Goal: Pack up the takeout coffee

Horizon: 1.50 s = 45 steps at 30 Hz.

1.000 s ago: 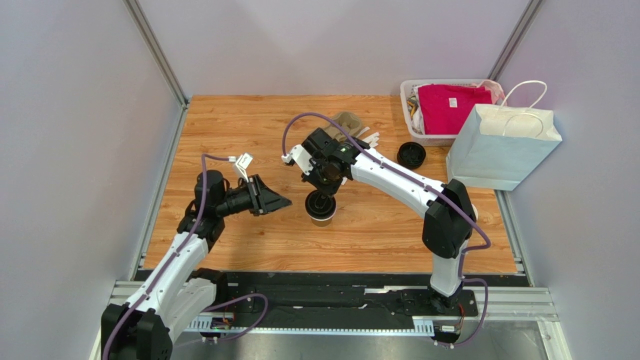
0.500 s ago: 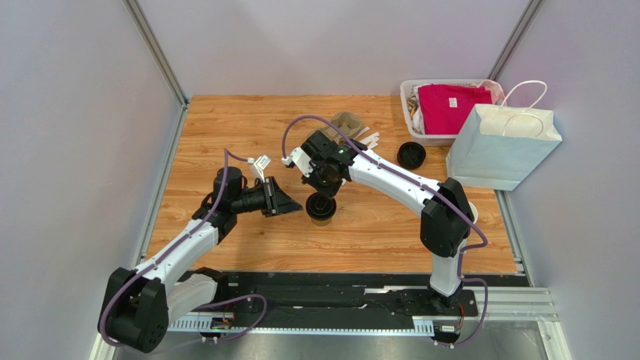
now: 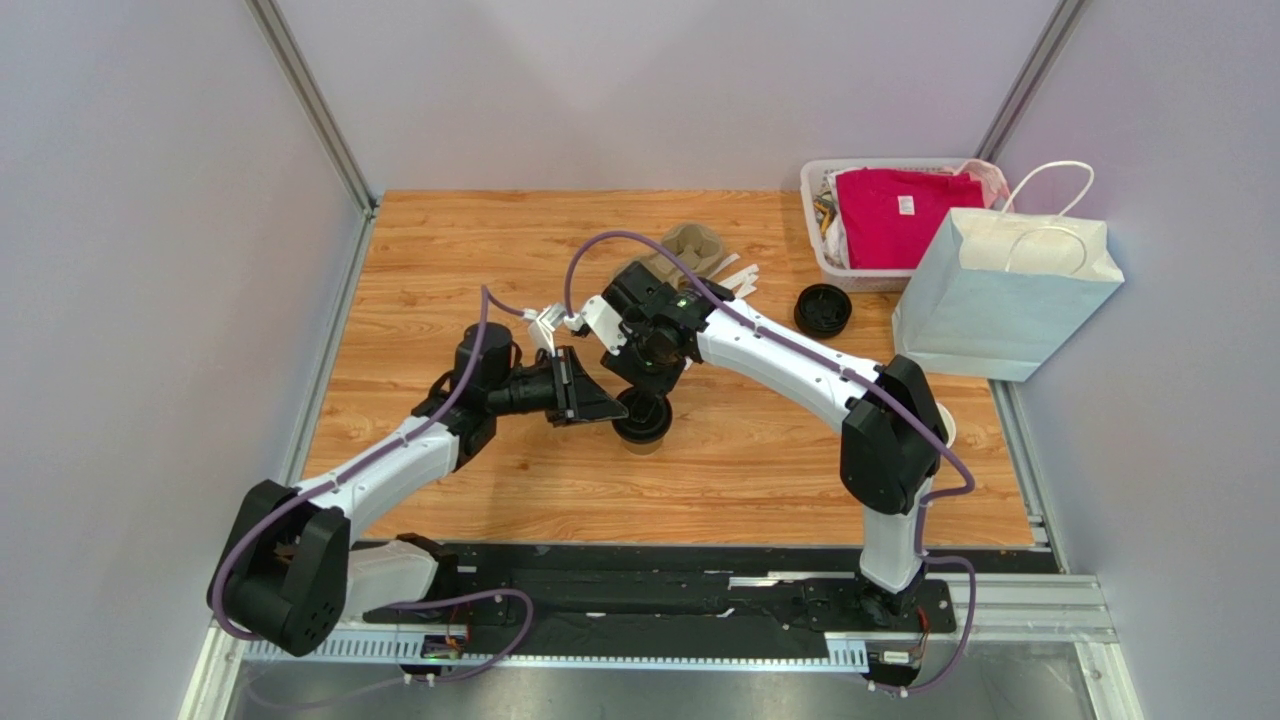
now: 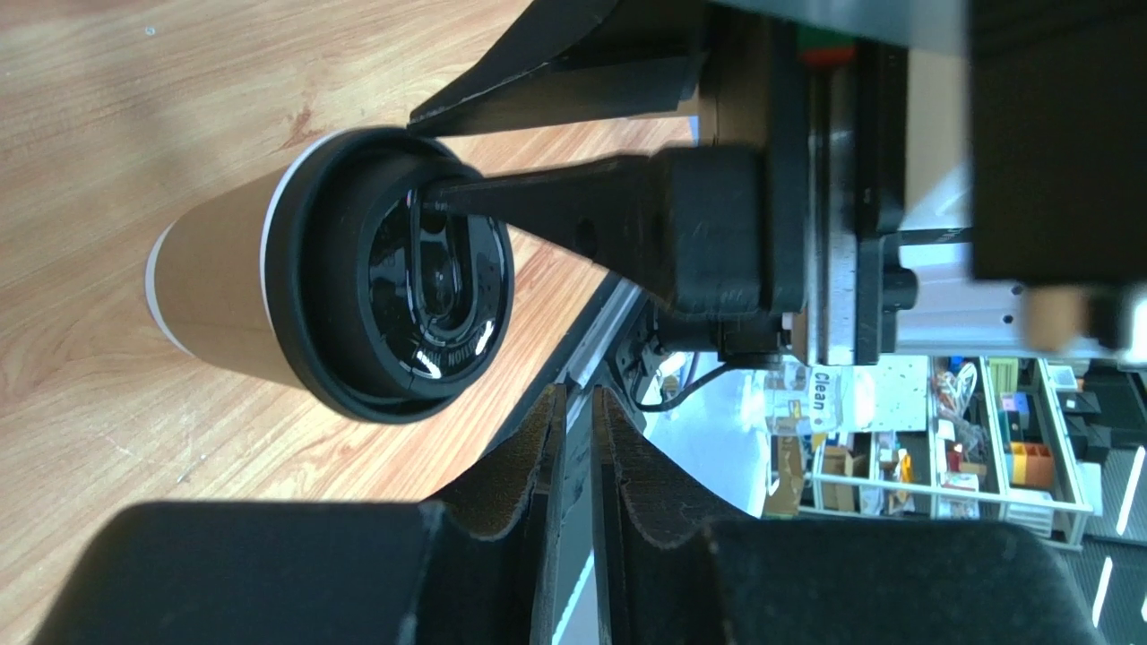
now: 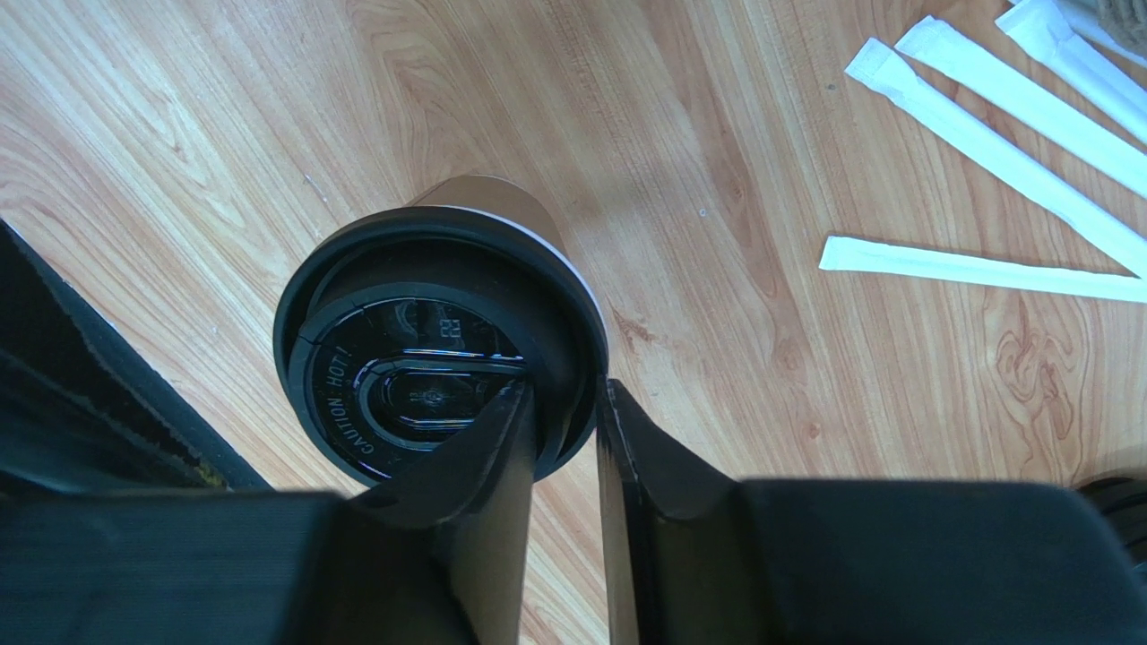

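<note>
The takeout coffee (image 3: 643, 420), a brown paper cup with a black lid (image 5: 391, 336), stands upright on the wooden table. My right gripper (image 3: 649, 393) hangs straight over it. In the right wrist view the right gripper (image 5: 566, 390) is open a little, one finger inside the lid's rim and the other just outside it. My left gripper (image 3: 609, 405) lies low just left of the cup, pointing at it. In the left wrist view the cup (image 4: 229, 289) is off to one side of the left gripper (image 4: 575, 393), whose jaws are open by a narrow slit with nothing between them.
A white paper bag (image 3: 1007, 293) stands at the right, beside a basket (image 3: 819, 225) holding red cloth. A loose black lid (image 3: 822, 309) and a cardboard cup carrier (image 3: 694, 248) lie behind the cup. White wrapped sticks (image 5: 969, 128) lie on the wood nearby.
My left arm has swung right until its gripper sits beside the cup, its jaws narrowing. The right gripper's fingers have parted on the lid's rim. The cup has stayed in place.
</note>
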Each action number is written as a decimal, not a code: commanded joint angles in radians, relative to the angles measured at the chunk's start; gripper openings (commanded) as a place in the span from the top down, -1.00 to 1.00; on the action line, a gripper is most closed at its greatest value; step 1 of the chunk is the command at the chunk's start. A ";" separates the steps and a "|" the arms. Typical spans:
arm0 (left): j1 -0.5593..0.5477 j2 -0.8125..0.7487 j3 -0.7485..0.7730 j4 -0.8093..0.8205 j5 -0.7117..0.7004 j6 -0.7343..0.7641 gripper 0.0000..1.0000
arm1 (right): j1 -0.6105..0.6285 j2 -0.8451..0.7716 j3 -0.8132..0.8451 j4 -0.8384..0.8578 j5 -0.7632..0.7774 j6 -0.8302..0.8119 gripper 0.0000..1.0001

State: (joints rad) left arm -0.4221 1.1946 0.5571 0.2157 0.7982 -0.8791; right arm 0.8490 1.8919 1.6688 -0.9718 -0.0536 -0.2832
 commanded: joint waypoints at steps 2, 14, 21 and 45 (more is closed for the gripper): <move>-0.001 -0.033 0.007 0.053 -0.007 -0.006 0.61 | 0.005 -0.017 0.031 -0.005 -0.009 0.013 0.36; -0.001 -0.050 -0.002 0.039 -0.005 0.002 0.60 | 0.004 -0.037 0.068 -0.025 -0.008 0.010 0.17; -0.001 -0.053 -0.002 0.037 -0.007 0.006 0.60 | 0.001 -0.034 0.088 -0.042 -0.023 0.006 0.13; -0.026 0.178 0.067 0.123 0.050 0.008 1.00 | -0.189 -0.130 -0.185 0.149 -0.782 0.348 1.00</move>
State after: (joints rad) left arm -0.4412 1.3334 0.5671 0.2752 0.8200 -0.8925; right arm 0.6647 1.7069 1.5036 -0.9146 -0.6956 -0.0135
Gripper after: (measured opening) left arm 0.007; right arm 0.005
